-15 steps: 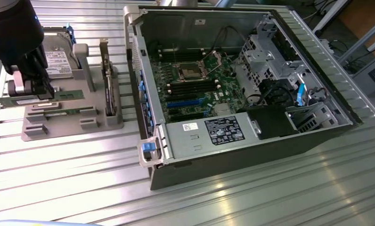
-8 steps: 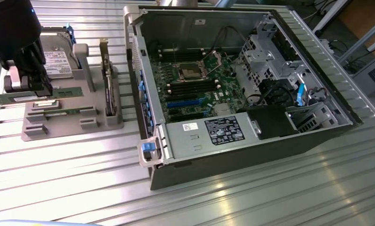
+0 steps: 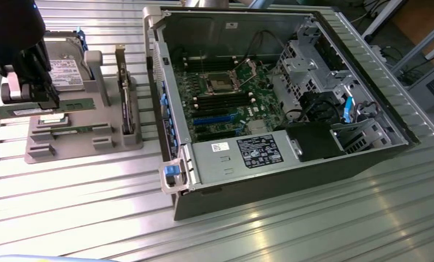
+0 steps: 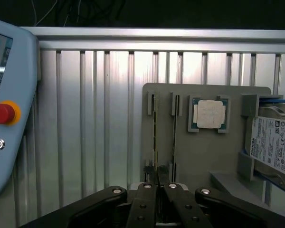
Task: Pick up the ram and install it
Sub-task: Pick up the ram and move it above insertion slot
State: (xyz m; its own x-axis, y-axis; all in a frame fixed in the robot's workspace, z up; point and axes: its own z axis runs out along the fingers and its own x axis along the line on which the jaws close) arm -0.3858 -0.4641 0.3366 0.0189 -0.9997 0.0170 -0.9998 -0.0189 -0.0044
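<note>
As the arm hangs over the parts holder at the exterior view's ten o'clock, the gripper (image 3: 48, 100) is clamped narrow on the ram (image 3: 75, 104), taking it near mid-length. In the wrist view the gripper (image 4: 157, 186) shows its fingers (image 4: 145, 202) drawn almost together, with a thin slit between the tips.

The ram is held on edge, its length running roughly nine to three o'clock, the nine o'clock end slightly lower. It sits above the grey holder (image 3: 71, 152). Whether its lower edge is fully free of the slot cannot be told. It is outside the computer case.

At three o'clock of the ram a dark card (image 3: 122, 103) stands upright in the holder, near but apart. At twelve o'clock a hard drive (image 3: 64, 68) is cradled at the holder's far end. The wrist view shows the holder (image 4: 199, 156) with two narrow slots (image 4: 175, 128) close to the fingertips. A square processor chip (image 4: 210, 114) is seated in a recess beside them, and the hard drive (image 4: 270, 142) is just past the chip.

At three o'clock of the holder, just beside it, the case (image 3: 275, 188) lies open with its motherboard (image 3: 235, 106) and processor socket (image 3: 221, 82) exposed. Both rest on a ribbed aluminium table (image 3: 79, 207). A pale blue pendant (image 4: 9, 85) with a red button (image 4: 2, 113) sits well apart from the holder.
</note>
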